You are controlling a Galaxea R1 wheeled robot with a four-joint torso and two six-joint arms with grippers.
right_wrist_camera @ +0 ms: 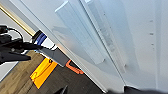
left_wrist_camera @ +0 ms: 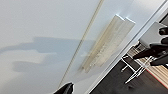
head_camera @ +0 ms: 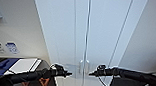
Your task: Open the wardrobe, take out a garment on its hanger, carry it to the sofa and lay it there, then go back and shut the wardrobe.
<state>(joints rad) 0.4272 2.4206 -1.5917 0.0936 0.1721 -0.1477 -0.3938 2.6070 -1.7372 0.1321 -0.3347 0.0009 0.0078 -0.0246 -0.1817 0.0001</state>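
The wardrobe (head_camera: 69, 33) stands close in front of me, tall and white, its two flat doors meeting at a middle seam. Both doors look shut. A pair of small white vertical handles (head_camera: 84, 66) sits at the seam, and the handles (left_wrist_camera: 110, 42) also show large in the left wrist view. My left gripper (head_camera: 69, 74) hangs just left of the handles at their height. My right gripper (head_camera: 91, 73) hangs just right of them. In the right wrist view two dark fingertips (right_wrist_camera: 63, 90) stand apart below the handles (right_wrist_camera: 82, 35), with nothing between them.
A pale wall flanks the wardrobe on both sides, with blue labels (head_camera: 12, 47) on the left. A white panel on a blue thing (head_camera: 23, 65) lies at lower left. An orange sheet (right_wrist_camera: 42, 72) lies on the wooden floor. A white metal frame (left_wrist_camera: 135, 71) stands near the wardrobe's base.
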